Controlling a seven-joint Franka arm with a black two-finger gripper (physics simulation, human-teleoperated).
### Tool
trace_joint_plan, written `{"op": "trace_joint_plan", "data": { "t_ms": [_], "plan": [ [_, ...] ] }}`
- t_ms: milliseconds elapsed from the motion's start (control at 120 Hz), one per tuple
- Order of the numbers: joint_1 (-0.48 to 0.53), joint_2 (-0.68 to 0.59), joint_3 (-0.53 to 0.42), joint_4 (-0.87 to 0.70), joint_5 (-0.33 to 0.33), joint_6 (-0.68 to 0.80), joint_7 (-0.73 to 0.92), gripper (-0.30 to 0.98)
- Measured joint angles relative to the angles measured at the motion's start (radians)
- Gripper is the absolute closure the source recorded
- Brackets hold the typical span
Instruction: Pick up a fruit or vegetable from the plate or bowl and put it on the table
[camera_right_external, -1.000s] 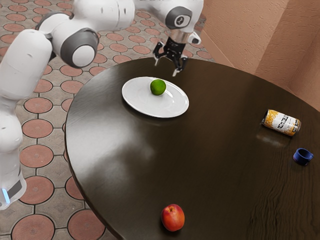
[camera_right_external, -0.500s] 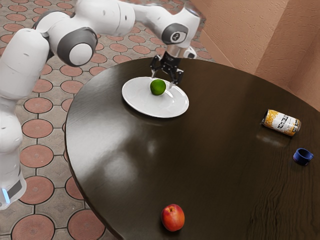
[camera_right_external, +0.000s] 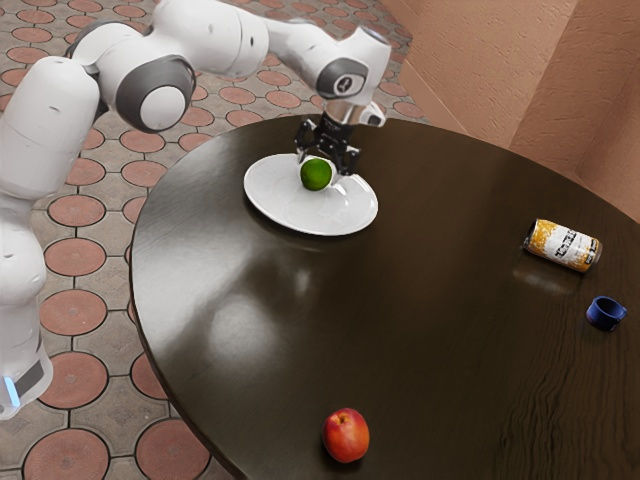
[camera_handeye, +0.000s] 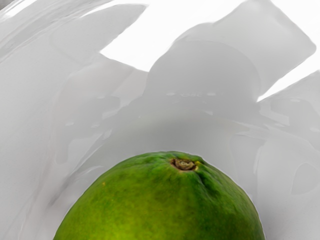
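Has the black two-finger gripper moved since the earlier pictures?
Yes. Judged against the shiny white plate, the gripper has come lower and a little toward the exterior view's left, down by the round green fruit.

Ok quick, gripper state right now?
Gripper: open, fingers spread at the lime, which sits on the plate; not closed on it, holding nothing.

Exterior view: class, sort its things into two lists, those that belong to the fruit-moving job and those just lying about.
Belong to the job:
- green fruit, on the plate
- plate
- gripper, at the green fruit
- table

Just lying about:
- red fruit, off the plate
- can
- blue cup
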Motion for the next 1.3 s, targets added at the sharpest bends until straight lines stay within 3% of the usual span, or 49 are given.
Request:
{"op": "trace_joint_plan", "data": {
  "t_ms": [383, 658, 892, 992, 1142, 1233, 1300],
  "plan": [
    [0.011, 0.011, 0.000, -0.012, -0.015, 0.024, 0.006, 0.01],
    [0.022, 0.016, 0.002, -0.012, -0.018, 0.027, 0.008, 0.34],
    [0.034, 0.008, 0.006, -0.001, -0.010, 0.023, 0.017, 0.37],
    [0.031, 0.013, -0.001, 0.115, -0.005, -0.003, 0.024, 0.38],
    [0.031, 0.229, -0.023, 0.452, -0.003, -0.055, 0.041, 0.41],
    [0.039, 0.266, -0.016, 0.510, -0.001, -0.072, 0.050, 0.40],
    [0.112, 0.271, -0.008, 0.520, -0.001, -0.090, 0.057, 0.39]
  ]
}}
